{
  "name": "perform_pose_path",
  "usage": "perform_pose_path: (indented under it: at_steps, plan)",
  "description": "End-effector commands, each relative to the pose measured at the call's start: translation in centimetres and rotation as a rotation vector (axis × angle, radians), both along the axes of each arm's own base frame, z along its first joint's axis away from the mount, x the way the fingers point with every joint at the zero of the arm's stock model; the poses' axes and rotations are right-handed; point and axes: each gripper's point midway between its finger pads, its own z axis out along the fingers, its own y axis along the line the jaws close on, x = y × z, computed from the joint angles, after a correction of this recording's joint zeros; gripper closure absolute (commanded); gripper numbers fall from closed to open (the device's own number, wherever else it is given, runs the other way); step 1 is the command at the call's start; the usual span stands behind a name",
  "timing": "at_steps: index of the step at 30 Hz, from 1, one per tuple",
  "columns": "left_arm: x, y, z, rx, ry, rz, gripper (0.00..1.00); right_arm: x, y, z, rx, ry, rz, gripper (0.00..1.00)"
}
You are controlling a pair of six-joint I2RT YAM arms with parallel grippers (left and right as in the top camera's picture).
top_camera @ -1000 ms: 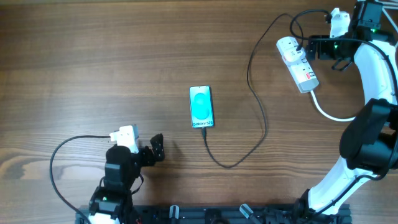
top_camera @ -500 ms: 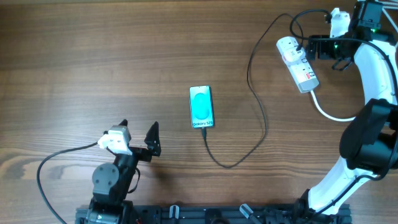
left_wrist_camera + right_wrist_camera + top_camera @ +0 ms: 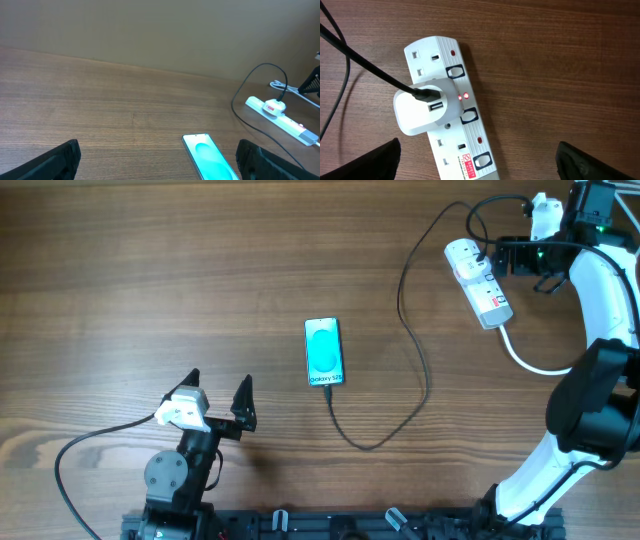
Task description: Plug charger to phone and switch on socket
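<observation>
The phone (image 3: 323, 352) lies flat mid-table with its cyan screen lit, and shows again in the left wrist view (image 3: 210, 161). The charger, a thin black cable (image 3: 412, 330), runs from a white adapter on the socket (image 3: 478, 282) down to the phone's near end; whether its tip is seated I cannot tell. My left gripper (image 3: 218, 392) stands open near the front edge, left of the phone and apart from it. My right gripper (image 3: 479, 162) hangs open over the socket (image 3: 451, 65), where a red lamp (image 3: 465, 95) glows beside the adapter (image 3: 422, 114).
A thick white cord (image 3: 528, 362) leaves the socket's near end and curves toward the right arm's base. The left wrist camera's black cable (image 3: 80, 450) loops on the table at front left. A black rail runs along the front edge.
The left arm has swung left and risen, so its two spread fingers now point up the table. The right arm, phone and cable have not moved.
</observation>
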Motion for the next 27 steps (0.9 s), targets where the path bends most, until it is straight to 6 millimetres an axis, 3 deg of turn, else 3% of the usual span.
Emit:
perform_pose_path:
  at_steps: [1,11,27]
  plan:
    - [0.0,0.2,-0.2,0.048,-0.007,0.007,0.0,0.0,-0.2,-0.3,-0.016,0.006,0.01,0.0]
    - [0.2,1.5,-0.2,0.051,-0.006,0.068,0.0,0.0,-0.2,-0.3,-0.016,0.006,0.01,0.01]
    - [0.1,1.1,-0.1,0.044,-0.008,0.046,0.0,0.0,-0.2,-0.3,-0.016,0.006,0.01,0.0]
